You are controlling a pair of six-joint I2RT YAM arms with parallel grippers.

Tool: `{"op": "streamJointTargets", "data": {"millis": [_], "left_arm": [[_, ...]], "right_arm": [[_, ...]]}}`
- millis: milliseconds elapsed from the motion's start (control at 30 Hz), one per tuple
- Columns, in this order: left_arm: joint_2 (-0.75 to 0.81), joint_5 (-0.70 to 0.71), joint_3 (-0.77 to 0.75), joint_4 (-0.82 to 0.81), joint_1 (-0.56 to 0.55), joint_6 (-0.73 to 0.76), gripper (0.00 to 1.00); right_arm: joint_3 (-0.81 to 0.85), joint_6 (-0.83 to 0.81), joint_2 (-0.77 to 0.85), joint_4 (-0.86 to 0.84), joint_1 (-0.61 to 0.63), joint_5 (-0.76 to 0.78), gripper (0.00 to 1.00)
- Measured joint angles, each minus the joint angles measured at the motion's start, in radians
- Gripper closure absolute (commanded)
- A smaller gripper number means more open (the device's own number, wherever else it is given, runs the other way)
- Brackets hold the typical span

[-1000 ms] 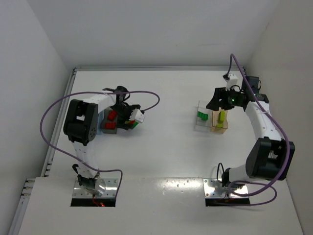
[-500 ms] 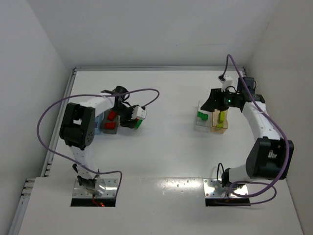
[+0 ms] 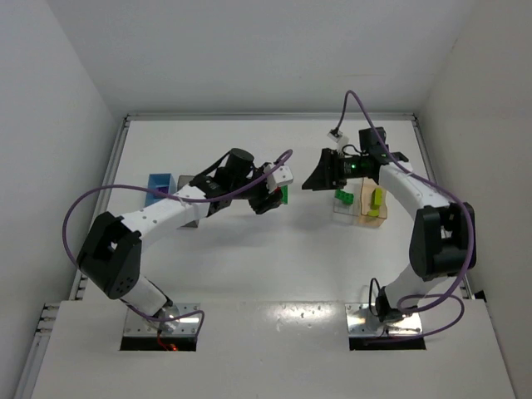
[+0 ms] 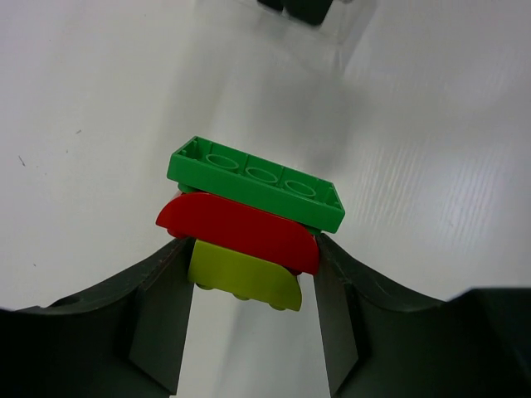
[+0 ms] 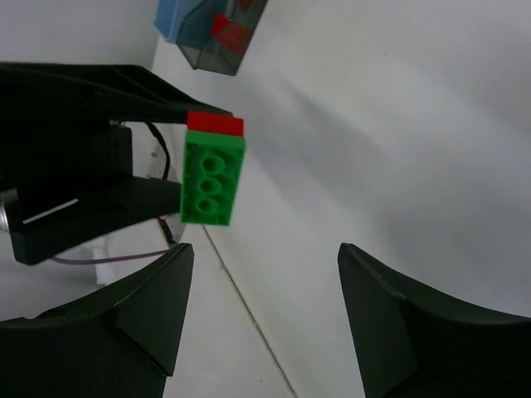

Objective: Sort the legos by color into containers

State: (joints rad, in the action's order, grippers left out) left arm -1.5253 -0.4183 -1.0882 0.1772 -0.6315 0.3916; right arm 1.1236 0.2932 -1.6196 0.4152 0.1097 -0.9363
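My left gripper (image 3: 278, 193) is shut on a stack of three legos and holds it above the table's middle. In the left wrist view the stack is a green brick (image 4: 255, 182) on top, a red piece (image 4: 241, 232) under it, and a yellow-green piece (image 4: 245, 278) between my fingers. My right gripper (image 3: 314, 179) is open and empty. It faces the stack from the right, a short gap away. In the right wrist view the green brick (image 5: 211, 178) and the red piece (image 5: 216, 123) show ahead of the right gripper (image 5: 265, 249).
A light blue bin (image 3: 158, 184) and a dark grey bin (image 3: 187, 218) with red bricks (image 5: 228, 37) stand at the left. A clear bin (image 3: 342, 208) holding a green brick (image 3: 342, 197) and a tan-orange bin (image 3: 371, 218) holding a yellow-green brick (image 3: 376, 198) stand at the right.
My left arm has swung from the grey bin to the table's middle with the stack. My right gripper has moved left from above the right bins to face it.
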Motion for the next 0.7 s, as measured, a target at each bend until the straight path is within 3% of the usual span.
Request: {"op": "streamJointTargets", "data": {"millis": [167, 633, 700], "left_arm": [[-0.016, 0.072, -0.024, -0.029, -0.022, -0.089, 0.66], [-0.044, 0.081, -0.053, -0.037, -0.024, -0.124, 0.66], [-0.048, 0.079, -0.053, -0.037, -0.024, -0.125, 0.66]], "right_arm": [[0.053, 0.052, -0.044, -0.042, 0.048, -0.037, 0.29], [0.146, 0.072, -0.148, -0.056, 0.163, -0.066, 0.29], [0.156, 0.068, -0.151, -0.049, 0.175, -0.066, 0.36]]}}
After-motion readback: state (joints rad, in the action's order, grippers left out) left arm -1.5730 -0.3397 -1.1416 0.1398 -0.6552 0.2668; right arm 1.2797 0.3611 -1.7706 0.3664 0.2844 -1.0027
